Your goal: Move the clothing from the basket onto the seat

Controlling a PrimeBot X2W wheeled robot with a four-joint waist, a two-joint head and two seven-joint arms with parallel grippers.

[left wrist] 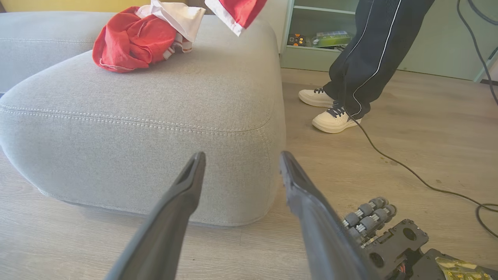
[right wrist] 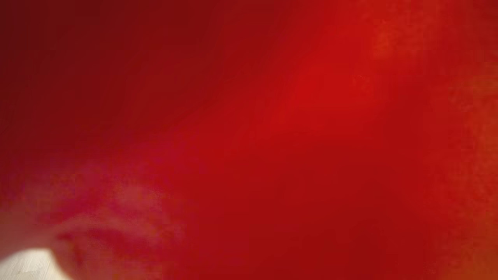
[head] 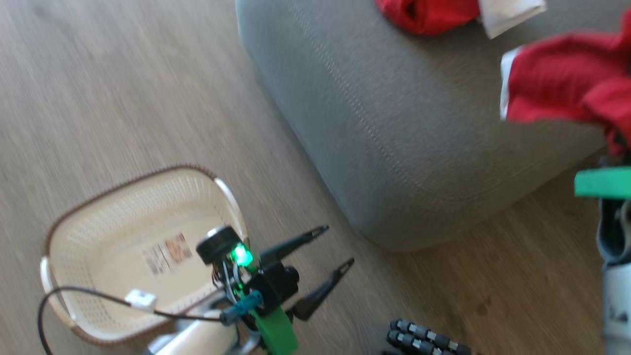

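Note:
The cream basket (head: pixel 98 217) stands on the floor at lower left, holding nothing but its label sticker (head: pixel 167 253). My left gripper (head: pixel 338 244) hangs open and empty beside the basket's right end, pointing at the grey seat (head: pixel 394 123); the left wrist view shows its fingers spread (left wrist: pixel 243 154) before the seat's side (left wrist: pixel 155 116). A red and white garment (head: pixel 429 15) (left wrist: pixel 132 39) lies bunched on the seat. A second red garment with white trim (head: pixel 562 84) (left wrist: pixel 241 9) hangs over the seat's right part from my right arm (head: pixel 602 182). Its fabric (right wrist: pixel 311 116) covers the right gripper's fingers.
A person's legs in dark trousers and white shoes (left wrist: pixel 334 118) stand on the wood floor right of the seat. A black cable (left wrist: pixel 408 171) trails across the floor. A pale green shelf (left wrist: pixel 319 39) stands behind. My base's rollers (head: pixel 426 340) sit by the seat's near corner.

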